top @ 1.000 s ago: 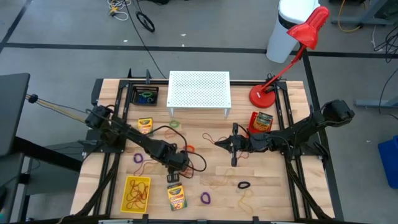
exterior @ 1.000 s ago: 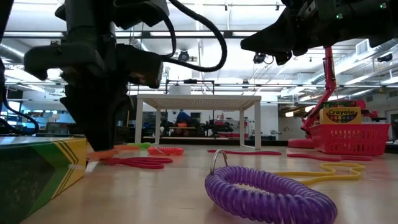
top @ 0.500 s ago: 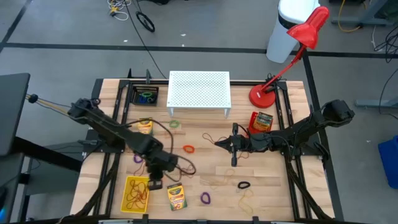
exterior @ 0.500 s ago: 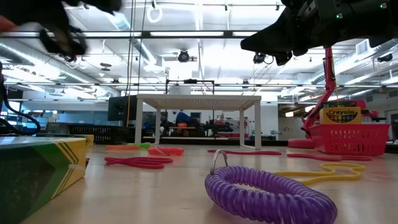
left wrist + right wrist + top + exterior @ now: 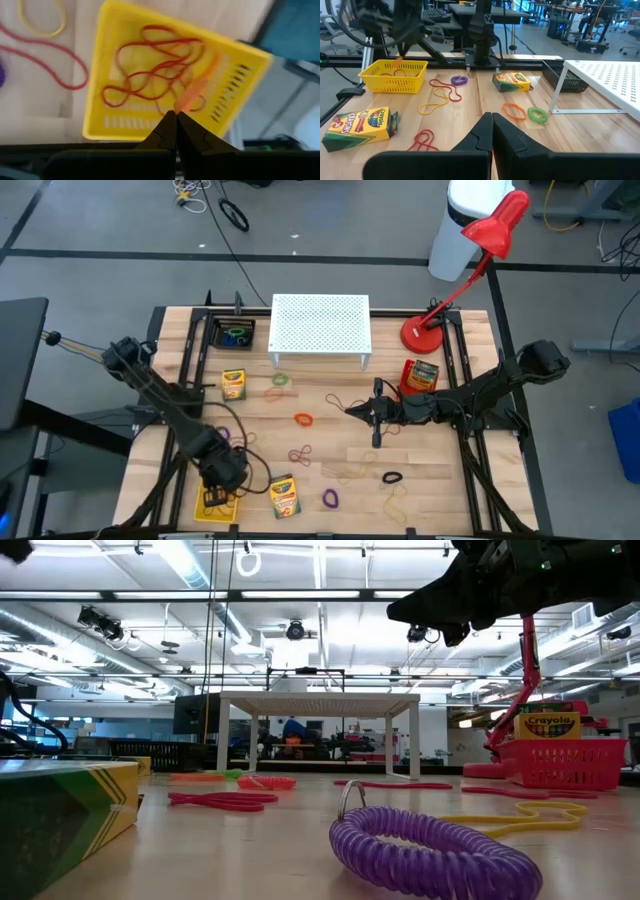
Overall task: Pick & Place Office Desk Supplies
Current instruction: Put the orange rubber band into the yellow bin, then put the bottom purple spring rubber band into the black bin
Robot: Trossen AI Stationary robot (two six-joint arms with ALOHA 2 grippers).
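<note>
Hovering over the yellow basket, the left gripper is pinching an orange elastic loop.
The right gripper is waiting mid-table, fingers together, holding nothing.

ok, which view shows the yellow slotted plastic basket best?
Left wrist view: the yellow slotted plastic basket fills the frame, red rubber bands visible inside. High view shows it small, partly behind the left tool. Right wrist view shows its side wall far off. Low view misses it.

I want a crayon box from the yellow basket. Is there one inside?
No, the yellow basket in the left wrist view holds only tangled red rubber bands.
</note>
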